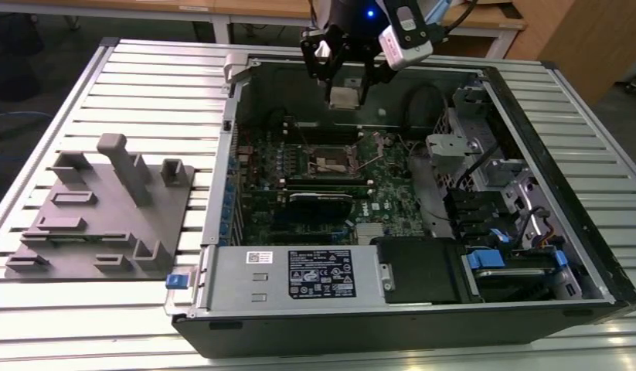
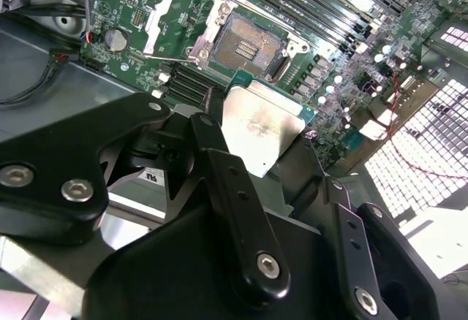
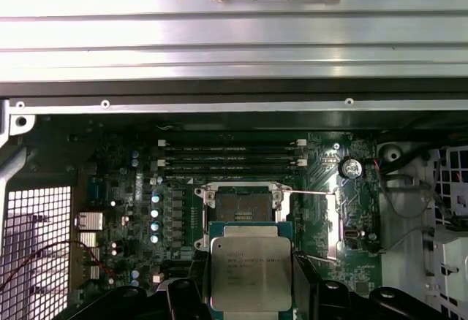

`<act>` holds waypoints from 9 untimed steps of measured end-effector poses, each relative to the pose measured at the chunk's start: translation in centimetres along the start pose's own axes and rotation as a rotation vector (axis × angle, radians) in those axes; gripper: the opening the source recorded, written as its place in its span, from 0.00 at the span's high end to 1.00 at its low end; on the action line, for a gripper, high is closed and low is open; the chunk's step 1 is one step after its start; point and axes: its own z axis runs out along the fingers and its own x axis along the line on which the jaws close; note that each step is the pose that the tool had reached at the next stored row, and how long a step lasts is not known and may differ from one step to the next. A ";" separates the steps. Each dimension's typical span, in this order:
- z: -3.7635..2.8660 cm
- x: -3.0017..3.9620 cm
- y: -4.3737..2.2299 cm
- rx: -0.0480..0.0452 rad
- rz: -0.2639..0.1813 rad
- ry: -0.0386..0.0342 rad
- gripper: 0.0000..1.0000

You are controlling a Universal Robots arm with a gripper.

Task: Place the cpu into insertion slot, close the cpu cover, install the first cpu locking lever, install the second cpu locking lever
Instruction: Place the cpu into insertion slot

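A robot gripper (image 1: 345,93) held a chip (image 1: 345,97) above an open computer case (image 1: 400,334).
Nearer, the square socket (image 1: 331,161) lay bare, its cover (image 2: 155,22) swung open beside it. Farther back, the fingers (image 2: 228,181) clamped the chip's edges, high above the board (image 1: 297,179). Lowered tilted or off-centre, the chip could probably bend socket pins or catch the cover.

Silver cpu (image 3: 251,272) aloft; insertion slot (image 3: 241,204) open, empty.

exterior view: high, overlooks case (image 1: 400,328) | both wrist views: near, share insertion slot (image 2: 248,42) (image 3: 240,203)
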 end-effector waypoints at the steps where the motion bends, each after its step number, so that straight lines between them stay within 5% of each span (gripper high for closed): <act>1: 0.04 0.00 -0.01 0.0002 0.000 0.0001 0.46; 9: 0.32 -0.01 -0.03 0.0002 0.000 0.0001 0.46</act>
